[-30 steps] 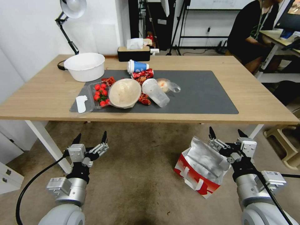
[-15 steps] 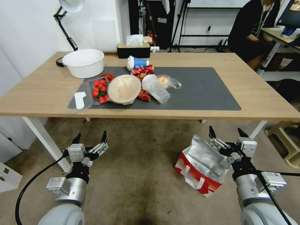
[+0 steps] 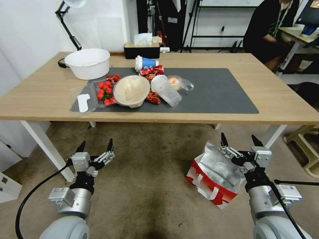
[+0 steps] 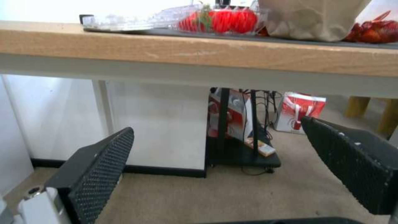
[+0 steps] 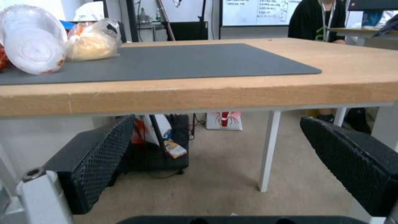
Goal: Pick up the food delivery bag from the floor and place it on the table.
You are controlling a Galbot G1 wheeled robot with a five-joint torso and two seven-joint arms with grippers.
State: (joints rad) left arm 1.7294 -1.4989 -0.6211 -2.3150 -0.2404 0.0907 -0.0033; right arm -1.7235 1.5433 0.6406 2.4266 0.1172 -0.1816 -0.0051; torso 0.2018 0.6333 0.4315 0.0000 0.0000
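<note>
standing on the floor (image 3: 146,186), the food delivery bag (image 3: 212,177) sits beside the right pincer (image 3: 240,142), fingers spread empty.

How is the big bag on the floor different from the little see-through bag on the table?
The delivery bag is large, red and white with silver foil inside; the clear bag is small and see-through, with something orange inside. The delivery bag stands upright on the floor by the right gripper; the clear bag rests on the table's grey mat.

We count one food delivery bag (image 3: 212,177), one table (image 3: 43,96), one white basin (image 3: 87,63), one paper bowl (image 3: 131,90), two cups, and two tools.
</note>
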